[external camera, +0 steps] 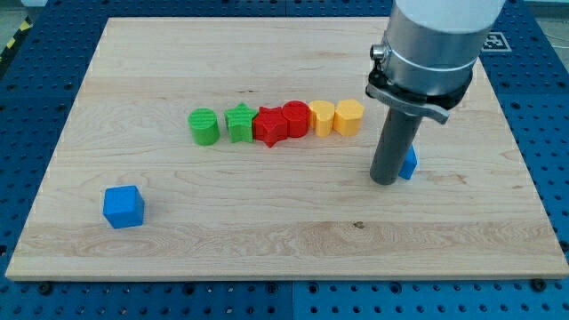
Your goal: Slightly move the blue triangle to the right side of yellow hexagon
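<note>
The blue triangle (409, 163) lies right of the board's centre, mostly hidden behind my rod. My tip (384, 181) rests on the board touching or just at the triangle's left side. The yellow hexagon (349, 116) sits up and to the left of the triangle, at the right end of a row of blocks. The triangle is below and slightly right of the hexagon, apart from it.
The row runs left from the hexagon: a yellow block (322, 116), a red cylinder (295, 118), a red star (270, 126), a green star (240, 123), a green cylinder (204, 125). A blue cube (123, 206) lies at lower left. The wooden board (284, 240) ends near the view's bottom.
</note>
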Motion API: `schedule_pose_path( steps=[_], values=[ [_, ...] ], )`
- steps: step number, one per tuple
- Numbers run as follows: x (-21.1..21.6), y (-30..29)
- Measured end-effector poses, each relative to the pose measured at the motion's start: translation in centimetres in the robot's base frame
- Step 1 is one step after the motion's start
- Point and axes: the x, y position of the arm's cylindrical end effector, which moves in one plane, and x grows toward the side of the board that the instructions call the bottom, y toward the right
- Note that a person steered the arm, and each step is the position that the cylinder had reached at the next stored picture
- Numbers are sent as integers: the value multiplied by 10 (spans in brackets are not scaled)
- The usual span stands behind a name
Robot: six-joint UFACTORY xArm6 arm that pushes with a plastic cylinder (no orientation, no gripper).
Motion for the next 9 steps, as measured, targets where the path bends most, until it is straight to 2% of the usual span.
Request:
schedule_pose_path(
  steps=[2, 3, 5, 8, 9],
  values=[
    [-8, 3],
    [3, 24],
    [-18, 54],
    [-37, 64],
    [-40, 50]
  ],
)
